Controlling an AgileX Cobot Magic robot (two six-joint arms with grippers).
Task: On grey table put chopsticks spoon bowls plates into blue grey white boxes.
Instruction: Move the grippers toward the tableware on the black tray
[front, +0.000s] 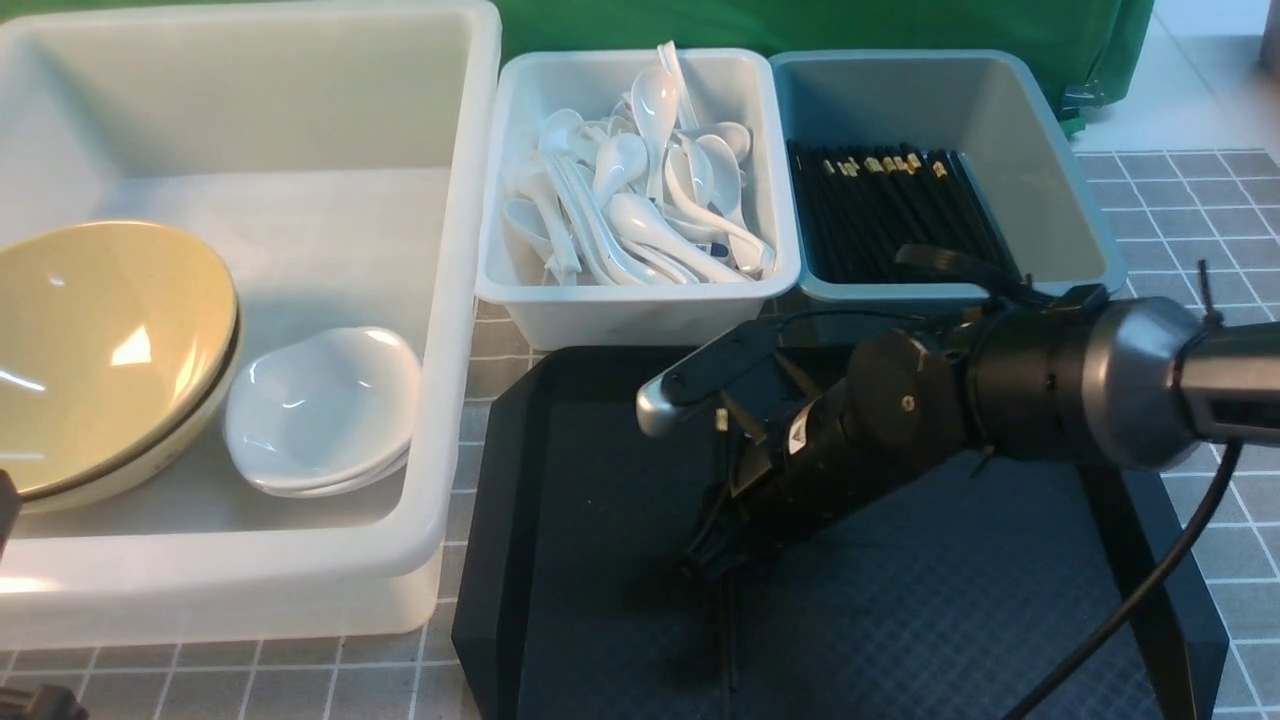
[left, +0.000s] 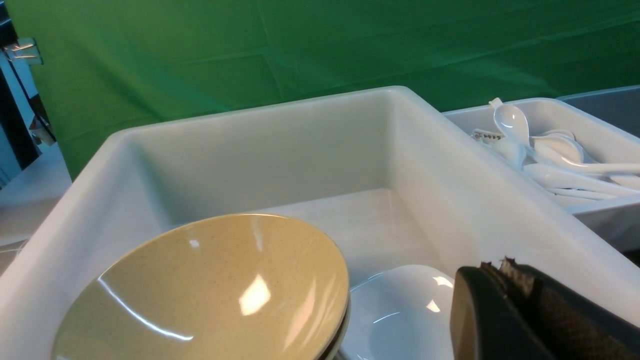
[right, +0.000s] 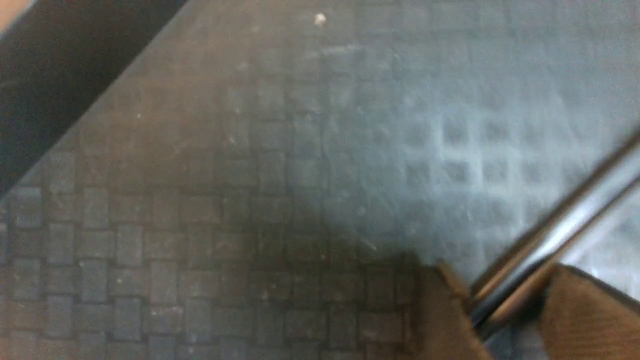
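1. Where the right arm reaches in over the black tray (front: 600, 620), the right gripper (front: 716, 560) points down and to the left. Its jaws are about half open and closing on a pair of chopsticks (front: 721, 440), and the right wrist view shows the thin sticks between the brown pads (right: 440, 315).
2. The pair runs from its gold-banded far end toward the tray's near edge. I cannot tell whether it touches the tray.
3. At far right, the blue-grey box (front: 1060, 200) holds more black sticks (front: 890, 210) lying side by side.
4. Just left of it, the pale grey-white box (front: 640, 310) is heaped with white spoons (front: 640, 190).
5. The large white box (front: 450, 300) fills the left side. Tilted tan bowls (front: 110, 350) sit at its near left, with stacked white plates (front: 320, 410) just to their right.
6. Only a dark part of the left gripper (left: 500, 290) shows, by the large box's near rim, and it is shut.
7. All of this stands on the grey table (front: 1180, 200).
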